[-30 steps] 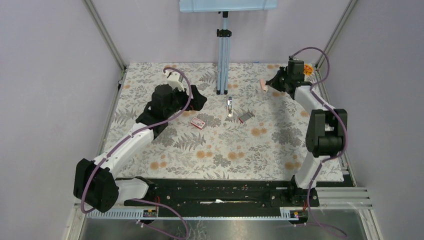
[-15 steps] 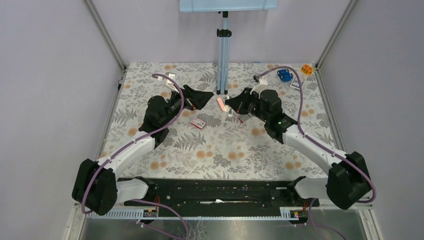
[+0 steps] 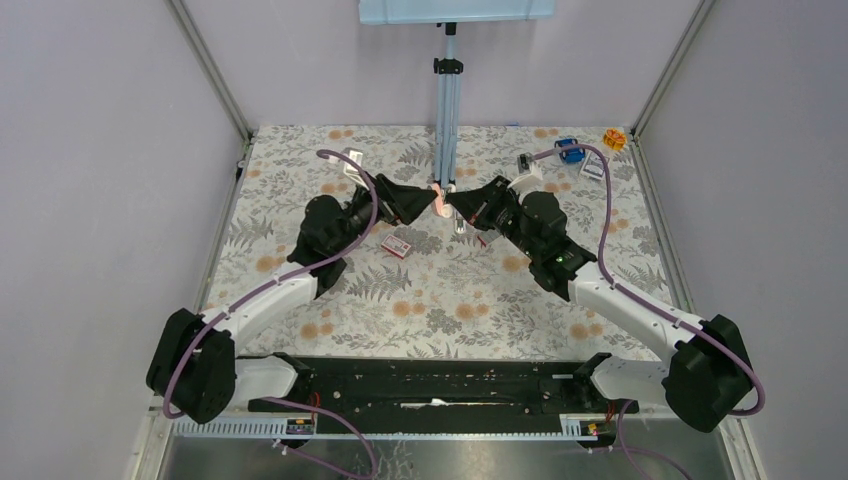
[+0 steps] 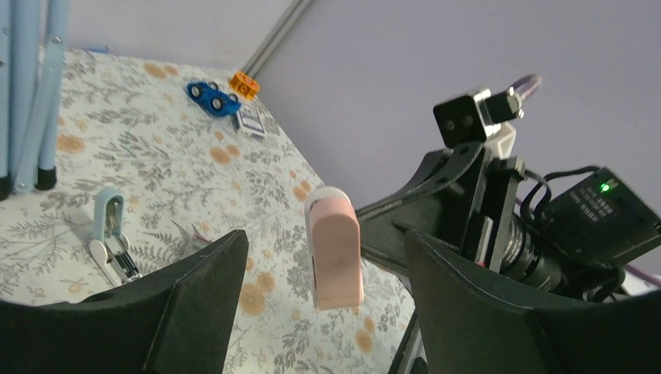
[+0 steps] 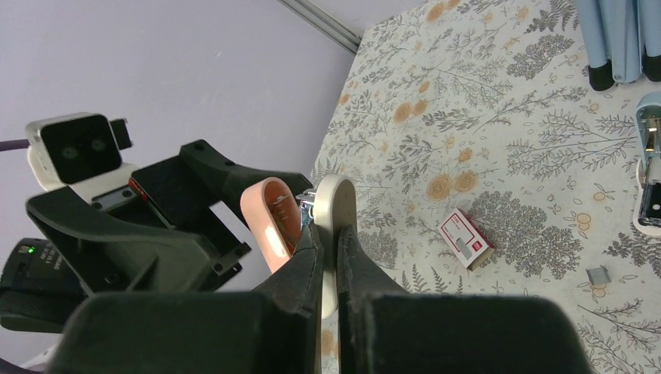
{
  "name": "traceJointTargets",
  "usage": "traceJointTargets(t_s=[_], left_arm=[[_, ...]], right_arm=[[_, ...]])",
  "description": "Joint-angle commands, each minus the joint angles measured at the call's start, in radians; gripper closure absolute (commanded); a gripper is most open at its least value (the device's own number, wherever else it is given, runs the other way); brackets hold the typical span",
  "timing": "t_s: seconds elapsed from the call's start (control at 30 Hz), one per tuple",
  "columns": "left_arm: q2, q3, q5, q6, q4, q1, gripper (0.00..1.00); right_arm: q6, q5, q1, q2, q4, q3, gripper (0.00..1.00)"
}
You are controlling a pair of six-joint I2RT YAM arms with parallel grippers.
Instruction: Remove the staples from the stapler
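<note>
A pink stapler [image 3: 438, 202] with a white base [image 5: 334, 195] hangs in the air over the middle of the table. My right gripper [image 5: 331, 234] is shut on that base, and the pink top [image 5: 269, 222] is hinged slightly away from it. From the left, my left gripper [image 4: 327, 304] stands open with the pink top [image 4: 335, 249] between its fingers, a gap showing on each side. In the top view the left gripper [image 3: 425, 198] and right gripper [image 3: 455, 205] meet tip to tip. No staples can be made out inside the stapler.
A blue and white stapler [image 3: 459, 213] lies opened flat on the floral cloth just below the grippers. A red and white staple box [image 3: 397, 243] and a small grey staple strip [image 3: 490, 236] lie nearby. A blue tripod pole [image 3: 446, 130] stands behind. A blue toy [image 3: 569, 150] and an orange piece [image 3: 614, 138] sit far right.
The right arm swung from the far right corner to the table's middle carrying the pink stapler. The left gripper reached right to meet it, and its jaws narrowed a little around the pink top.
</note>
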Motion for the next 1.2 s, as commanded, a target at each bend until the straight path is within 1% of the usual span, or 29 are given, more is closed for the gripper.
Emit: traceJointTargets(t_s=[0.0, 0.13, 0.33, 0.43, 0.57, 0.6, 0.63, 0.67, 0.73, 0.87, 1.03, 1.1, 1.17], left_arm=[[0.026, 0.039, 0.024, 0.032, 0.039, -0.040, 0.26], [0.050, 0.050, 0.016, 0.032, 0.033, -0.046, 0.37], [0.087, 0.071, 0.028, 0.027, 0.039, -0.046, 0.51], [0.096, 0.079, 0.032, 0.029, 0.041, -0.046, 0.63], [0.096, 0.081, 0.032, 0.045, 0.039, -0.046, 0.83], [0.095, 0.082, 0.037, 0.059, 0.037, -0.046, 0.88], [0.093, 0.084, 0.060, 0.080, 0.036, -0.046, 0.97], [0.092, 0.087, 0.087, 0.107, 0.033, -0.046, 1.00], [0.091, 0.097, 0.150, 0.168, 0.019, -0.046, 1.00], [0.075, 0.094, 0.248, 0.278, 0.009, -0.046, 1.00], [0.023, 0.071, 0.309, 0.416, -0.041, -0.046, 1.00], [0.007, 0.070, 0.345, 0.474, -0.084, -0.046, 1.00], [-0.009, 0.063, 0.388, 0.536, -0.118, -0.046, 1.00]], right_arm=[[0.040, 0.048, 0.015, -0.013, 0.058, 0.038, 1.00], [0.038, 0.040, 0.016, -0.014, 0.042, 0.051, 1.00], [0.045, 0.034, 0.021, -0.013, 0.033, 0.049, 1.00], [0.047, 0.006, 0.024, -0.011, 0.032, 0.049, 1.00], [0.033, 0.007, 0.025, -0.017, 0.021, 0.047, 1.00], [0.028, 0.007, 0.025, -0.018, 0.015, 0.047, 0.97], [0.020, 0.007, 0.026, -0.021, 0.009, 0.049, 0.94], [0.011, 0.007, 0.025, -0.025, 0.001, 0.050, 0.90], [-0.010, 0.008, 0.026, -0.036, -0.020, 0.056, 0.81], [-0.075, 0.008, 0.026, -0.064, -0.093, 0.085, 0.67], [-0.165, 0.025, 0.025, -0.128, -0.189, 0.116, 0.52], [-0.192, 0.048, 0.026, -0.151, -0.217, 0.123, 0.49], [-0.207, 0.067, 0.025, -0.163, -0.259, 0.136, 0.49]])
